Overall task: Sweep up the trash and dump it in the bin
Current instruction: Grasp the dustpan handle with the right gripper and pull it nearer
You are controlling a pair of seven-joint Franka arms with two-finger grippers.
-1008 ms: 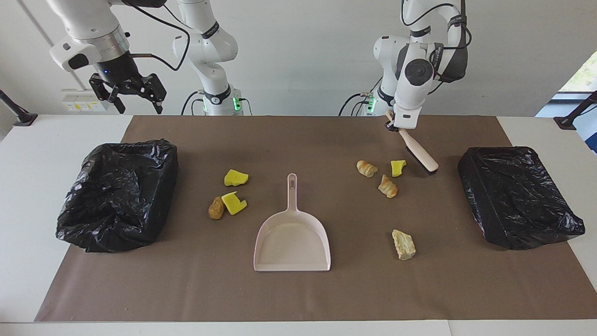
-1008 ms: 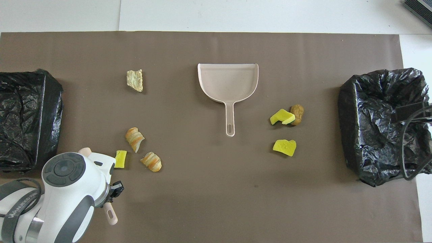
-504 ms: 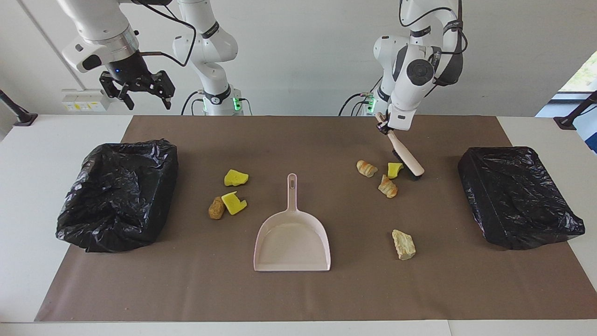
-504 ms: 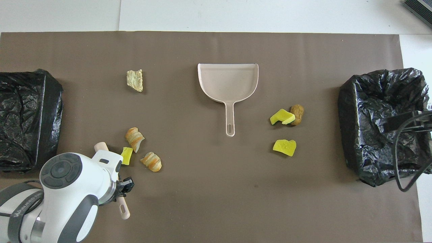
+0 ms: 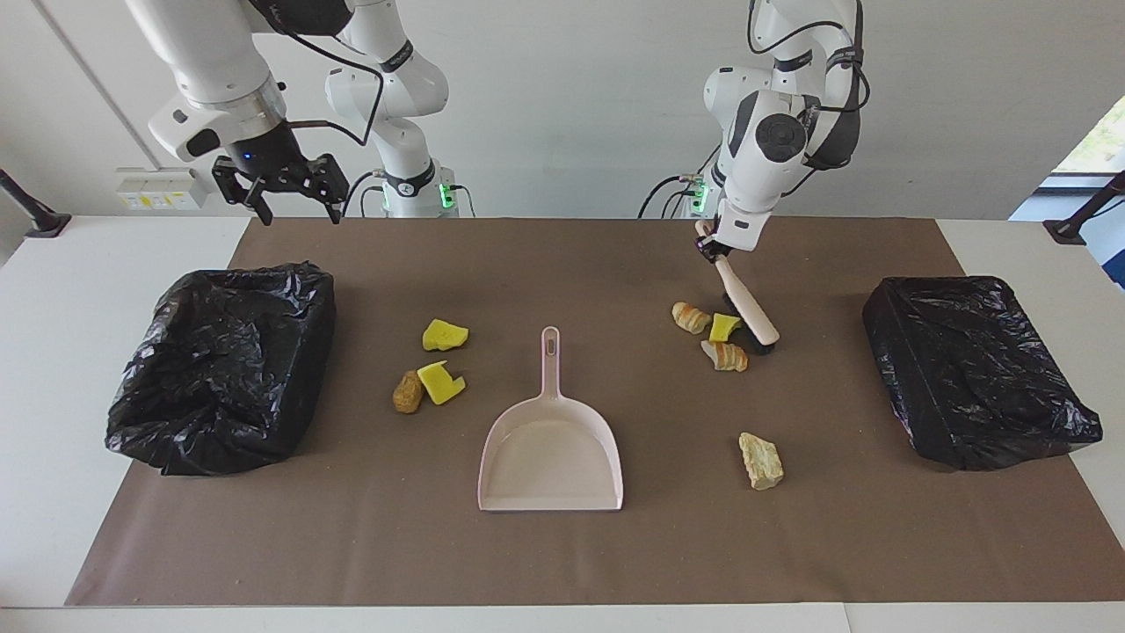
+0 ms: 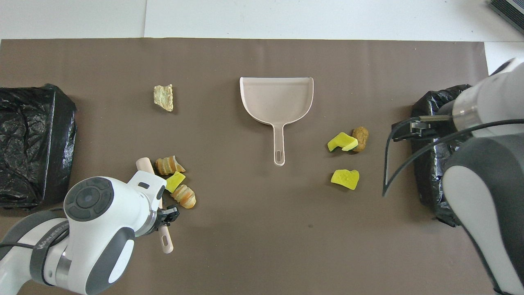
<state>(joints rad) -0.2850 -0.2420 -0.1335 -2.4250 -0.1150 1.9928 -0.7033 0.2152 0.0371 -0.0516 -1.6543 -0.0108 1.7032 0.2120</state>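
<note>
Trash [image 5: 726, 339] looks light, spongy, rolls easily — push low with brush [image 5: 747, 309] clamped in left gripper [image 5: 710, 250]; right gripper [image 5: 294, 189] spread wide, empty.

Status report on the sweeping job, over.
Left gripper shut on pink-handled brush, bristles against yellow sponge chunk and two croissant lumps. Right gripper open, up near crumpled black bin bag. Pale pink dustpan empty, path unobstructed.

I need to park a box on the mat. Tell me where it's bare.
Bare: the mat's edge strip farthest from the robots, past the dustpan, and the stretch between its handle and the robots. Crowded: around the brush and beside the yellow chunks.
</note>
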